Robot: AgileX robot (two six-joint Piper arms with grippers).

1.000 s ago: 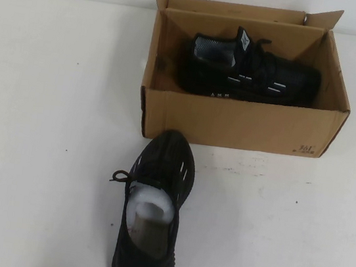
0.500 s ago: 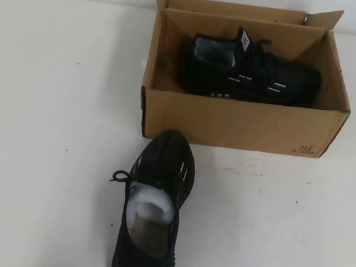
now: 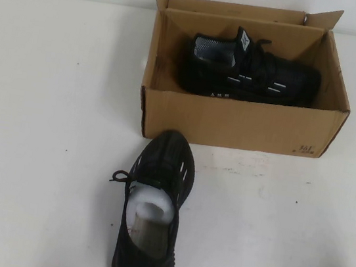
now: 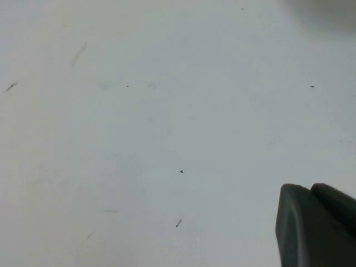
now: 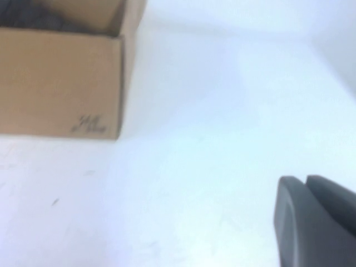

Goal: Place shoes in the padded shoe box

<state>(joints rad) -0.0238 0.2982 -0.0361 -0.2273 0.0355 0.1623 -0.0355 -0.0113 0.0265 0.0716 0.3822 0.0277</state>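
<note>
Shoes are sitting in two places relative to the padded shoe box. One black sneaker is lying on the white table on the robot's side of the box, its toe pointing at the box's near wall and stopping just short of it, its heel nearest the camera, white paper stuffing showing in the opening and a lace loop sticking out toward the robot's left. The second sneaker is resting inside the box, lying lengthwise across it with its toe toward the robot's right and its white dash marks facing the near wall. The box's flaps are standing upright at the far side.

Neither arm is appearing in the high view. The left gripper is hanging over bare table, away from the box, and the right gripper is hovering over the table near the box's printed corner; both grippers' jaws are pressed together.
</note>
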